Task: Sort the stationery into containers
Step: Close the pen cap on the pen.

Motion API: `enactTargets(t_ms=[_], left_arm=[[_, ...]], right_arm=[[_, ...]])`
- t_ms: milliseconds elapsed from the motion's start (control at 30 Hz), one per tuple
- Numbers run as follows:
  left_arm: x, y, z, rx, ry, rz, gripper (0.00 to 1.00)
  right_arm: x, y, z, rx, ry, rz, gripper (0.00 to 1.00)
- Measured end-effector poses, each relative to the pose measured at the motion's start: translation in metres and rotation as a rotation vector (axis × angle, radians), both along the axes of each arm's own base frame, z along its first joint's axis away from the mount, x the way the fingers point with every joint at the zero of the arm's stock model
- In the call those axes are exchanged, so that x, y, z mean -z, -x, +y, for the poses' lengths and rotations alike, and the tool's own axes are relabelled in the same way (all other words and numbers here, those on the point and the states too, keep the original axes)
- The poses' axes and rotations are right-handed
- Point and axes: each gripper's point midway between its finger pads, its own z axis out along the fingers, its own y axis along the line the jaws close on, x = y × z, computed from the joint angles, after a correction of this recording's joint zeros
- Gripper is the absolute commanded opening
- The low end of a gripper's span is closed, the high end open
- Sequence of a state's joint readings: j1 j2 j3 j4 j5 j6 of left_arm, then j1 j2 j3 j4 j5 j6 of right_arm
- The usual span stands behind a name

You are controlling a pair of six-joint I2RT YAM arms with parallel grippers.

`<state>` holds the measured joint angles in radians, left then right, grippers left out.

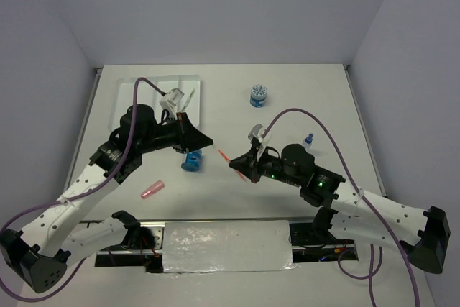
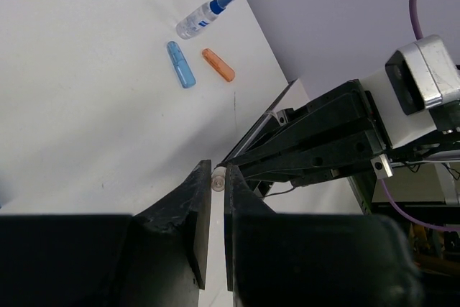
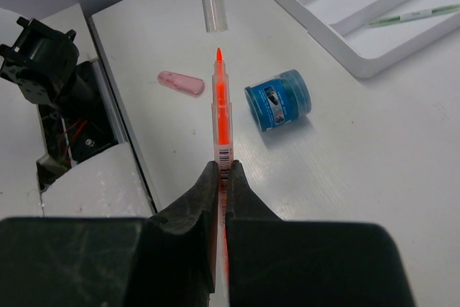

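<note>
Left gripper [image 2: 215, 177]: jaws drawn narrow and clamped on a short clear plastic tube-shaped cap [image 3: 213, 14]; the cap's open end faces the right gripper.

Right gripper [image 3: 221, 170]: jaws pinched tight on the barrel of the thin orange pen [image 3: 221, 106]; the pen is carried above the table [image 1: 323, 199], its bare orange tip aimed at the cap; tip and cap lie nearly in line, close but apart.

Flat white rectangular tray with long parallel compartments [image 3: 323, 37]: rests at the far left of the table, partly covered by the left arm in the top view; the thin grey-green pen [image 3: 413, 16] lies in one compartment.

Loose items on the table: one blue round spool-like item [image 3: 278, 100] lies on its side between the tray and the two grippers; a second blue round item [image 1: 259, 95] stands well apart, toward the far edge; a short pink stubby piece [image 3: 181, 82] lies near the left arm; a blue stubby piece [image 2: 181, 64] and an orange stubby piece [image 2: 218, 65] lie side by side near a small clear spray bottle with a blue top [image 2: 205, 17].
</note>
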<state>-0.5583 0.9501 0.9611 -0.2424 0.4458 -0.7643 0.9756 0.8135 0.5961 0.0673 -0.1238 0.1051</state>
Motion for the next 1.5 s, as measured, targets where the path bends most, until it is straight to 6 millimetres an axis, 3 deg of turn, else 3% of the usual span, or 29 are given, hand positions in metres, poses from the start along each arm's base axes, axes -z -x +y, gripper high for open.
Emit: enactTargets(t_ms=[300, 567, 867, 1500], left_arm=[[-0.001, 0.001, 0.001, 0.001, 0.003, -0.006, 0.00], [0.010, 0.005, 0.000, 0.016, 0.004, 0.009, 0.00], [0.004, 0.007, -0.005, 0.043, 0.042, 0.000, 0.00], [0.009, 0.001, -0.001, 0.000, 0.019, 0.006, 0.00]], right_arm=[[0.004, -0.001, 0.001, 0.004, 0.011, 0.007, 0.00], [0.005, -0.002, 0.002, 0.003, 0.015, 0.009, 0.00], [0.013, -0.004, 0.004, 0.003, 0.037, 0.021, 0.00], [0.002, -0.001, 0.002, -0.004, 0.006, 0.001, 0.00]])
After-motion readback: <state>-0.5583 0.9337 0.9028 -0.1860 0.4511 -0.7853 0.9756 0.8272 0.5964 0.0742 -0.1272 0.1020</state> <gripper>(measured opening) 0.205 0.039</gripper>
